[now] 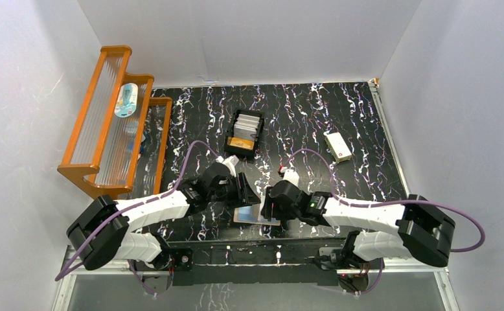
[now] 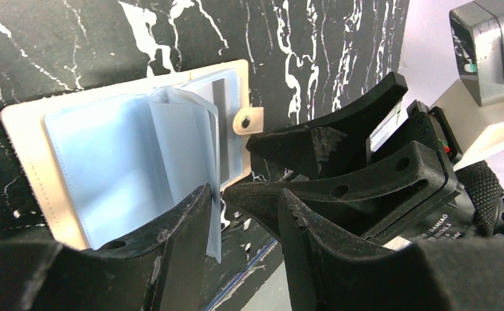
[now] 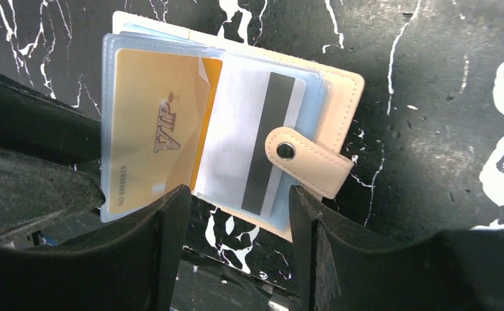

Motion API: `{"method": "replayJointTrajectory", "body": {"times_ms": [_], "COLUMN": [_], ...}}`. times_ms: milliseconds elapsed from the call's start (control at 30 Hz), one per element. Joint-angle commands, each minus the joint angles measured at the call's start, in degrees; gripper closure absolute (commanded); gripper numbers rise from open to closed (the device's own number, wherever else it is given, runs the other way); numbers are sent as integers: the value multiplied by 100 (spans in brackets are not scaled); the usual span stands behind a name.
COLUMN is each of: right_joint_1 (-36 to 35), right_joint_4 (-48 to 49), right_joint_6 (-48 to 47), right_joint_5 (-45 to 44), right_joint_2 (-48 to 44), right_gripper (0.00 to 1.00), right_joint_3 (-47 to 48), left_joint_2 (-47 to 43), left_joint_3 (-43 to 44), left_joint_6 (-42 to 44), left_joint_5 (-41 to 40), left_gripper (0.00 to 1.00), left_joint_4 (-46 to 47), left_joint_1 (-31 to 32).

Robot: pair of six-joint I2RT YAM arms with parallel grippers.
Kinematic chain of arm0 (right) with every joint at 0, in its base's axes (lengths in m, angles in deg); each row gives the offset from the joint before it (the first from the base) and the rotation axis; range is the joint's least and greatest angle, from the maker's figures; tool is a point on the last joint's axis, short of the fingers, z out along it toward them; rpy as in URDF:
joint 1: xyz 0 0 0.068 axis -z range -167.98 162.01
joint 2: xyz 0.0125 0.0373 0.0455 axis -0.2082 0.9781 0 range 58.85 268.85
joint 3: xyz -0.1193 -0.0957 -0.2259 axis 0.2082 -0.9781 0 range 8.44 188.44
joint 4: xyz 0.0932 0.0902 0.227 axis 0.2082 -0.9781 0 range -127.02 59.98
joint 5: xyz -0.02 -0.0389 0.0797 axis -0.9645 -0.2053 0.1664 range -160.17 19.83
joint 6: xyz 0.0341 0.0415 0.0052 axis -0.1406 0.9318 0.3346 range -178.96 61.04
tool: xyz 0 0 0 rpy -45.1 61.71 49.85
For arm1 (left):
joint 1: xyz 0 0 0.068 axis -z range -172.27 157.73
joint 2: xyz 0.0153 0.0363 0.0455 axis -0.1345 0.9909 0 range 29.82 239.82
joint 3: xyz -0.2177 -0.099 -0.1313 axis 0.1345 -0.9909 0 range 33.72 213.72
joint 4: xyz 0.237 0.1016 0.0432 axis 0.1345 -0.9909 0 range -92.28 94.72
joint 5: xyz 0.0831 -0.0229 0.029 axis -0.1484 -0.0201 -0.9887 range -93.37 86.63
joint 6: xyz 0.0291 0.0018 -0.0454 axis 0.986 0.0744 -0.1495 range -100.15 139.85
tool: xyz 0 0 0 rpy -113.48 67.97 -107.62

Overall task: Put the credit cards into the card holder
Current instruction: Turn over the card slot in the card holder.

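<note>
Card holder (image 1: 256, 216) lies open near the table's (image 1: 366, 116) front edge, a gold credit card (image 3: 149, 129) sleeved inside; right gripper (image 3: 238, 194) hangs partly open and empty, left gripper (image 2: 243, 207) half-open beside a raised clear sleeve (image 2: 184, 149).

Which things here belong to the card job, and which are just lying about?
Job: tan leather-look folding card holder; gold plastic VIP card inside it; black tray holding more cards.
Lying about: white box with red mark; orange wooden rack; pale bottle on it.
</note>
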Motion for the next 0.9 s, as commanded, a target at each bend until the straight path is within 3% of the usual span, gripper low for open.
{"method": "replayJointTrajectory", "body": {"times_ms": [0, 200, 333, 700, 800, 867], "right_joint_1": [-4, -3, -3, -4, -4, -4], "right_joint_4": [131, 109, -425, -1389, -1356, -1518], "right_joint_6": [-105, 79, 175, 469, -114, -367], "right_joint_5": [-237, -470, -690, -2113, -2469, -2738], "right_joint_2": [-460, -922, -1178, -2729, -2813, -2696], "right_gripper": [34, 35, 36, 33, 33, 33], "right_joint_3": [-167, -227, 117, 380, 657, 1005], "left_joint_2": [-105, 241, 396, 1166, 1035, 743], "left_joint_3": [312, 440, 418, 591, 453, 530], "left_joint_6": [45, -104, -142, -188, -208, 12], "left_joint_5": [22, 82, 0, 561, 345, 40], "left_gripper": [59, 59, 59, 58, 58, 58], "left_joint_4": [11, 169, 189, 894, 845, 298], "left_joint_1": [56, 157, 310, 396, 396, 308]}}
